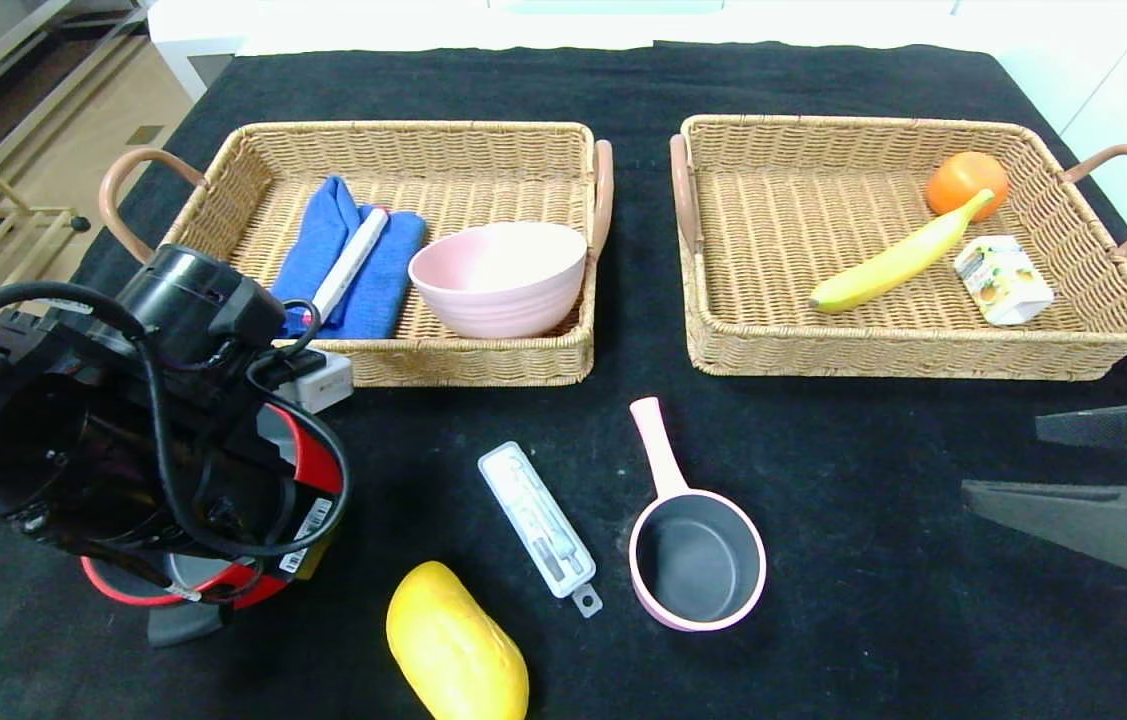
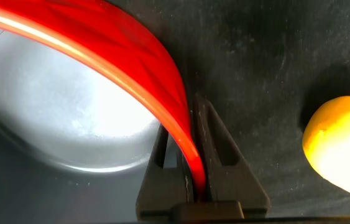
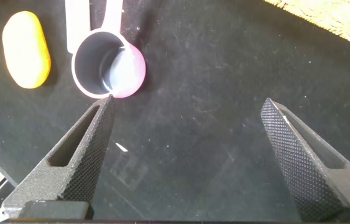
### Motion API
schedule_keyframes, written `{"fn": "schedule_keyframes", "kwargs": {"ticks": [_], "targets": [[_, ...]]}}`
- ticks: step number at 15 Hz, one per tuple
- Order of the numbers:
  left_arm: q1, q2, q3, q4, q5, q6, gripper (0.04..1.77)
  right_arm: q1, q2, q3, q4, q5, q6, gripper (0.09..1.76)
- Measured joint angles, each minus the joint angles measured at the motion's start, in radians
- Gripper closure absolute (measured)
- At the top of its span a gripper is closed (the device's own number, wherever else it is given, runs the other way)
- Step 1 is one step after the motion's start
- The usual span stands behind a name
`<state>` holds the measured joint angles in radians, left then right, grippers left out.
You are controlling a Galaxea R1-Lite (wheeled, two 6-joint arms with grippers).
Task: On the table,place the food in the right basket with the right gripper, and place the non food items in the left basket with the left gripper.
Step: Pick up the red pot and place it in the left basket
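My left gripper (image 2: 184, 118) is shut on the rim of the red pot (image 1: 308, 470) at the table's front left; its wrist hides most of the pot in the head view. The pot's red rim (image 2: 119, 50) runs between the fingers. The yellow mango (image 1: 456, 645) lies at the front edge, also in the left wrist view (image 2: 342, 146). The white case (image 1: 538, 520) and pink saucepan (image 1: 695, 555) lie at front centre. My right gripper (image 1: 1003, 460) is open and empty at the right, above bare cloth (image 3: 187, 102).
The left basket (image 1: 253, 150) holds a pink bowl (image 1: 500, 275), a blue cloth (image 1: 323, 250) and a white stick (image 1: 351, 260). The right basket (image 1: 773, 350) holds a banana (image 1: 898, 260), an orange (image 1: 965, 180) and a drink carton (image 1: 1003, 280). Black table (image 1: 873, 560).
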<state>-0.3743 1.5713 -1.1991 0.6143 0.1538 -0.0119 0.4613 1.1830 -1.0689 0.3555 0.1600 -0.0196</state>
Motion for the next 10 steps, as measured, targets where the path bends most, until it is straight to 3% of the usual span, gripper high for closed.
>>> {"fn": "schedule_keyframes", "kwargs": {"ticks": [6,10], "targets": [[-0.004,-0.042,-0.005,0.009,0.004,0.008,1.62,0.000,0.000,0.000,0.000,0.000,0.000,0.14],[-0.030,-0.094,-0.043,0.077,0.021,0.011,1.62,0.000,0.001,0.000,0.000,0.001,0.000,0.14]]}}
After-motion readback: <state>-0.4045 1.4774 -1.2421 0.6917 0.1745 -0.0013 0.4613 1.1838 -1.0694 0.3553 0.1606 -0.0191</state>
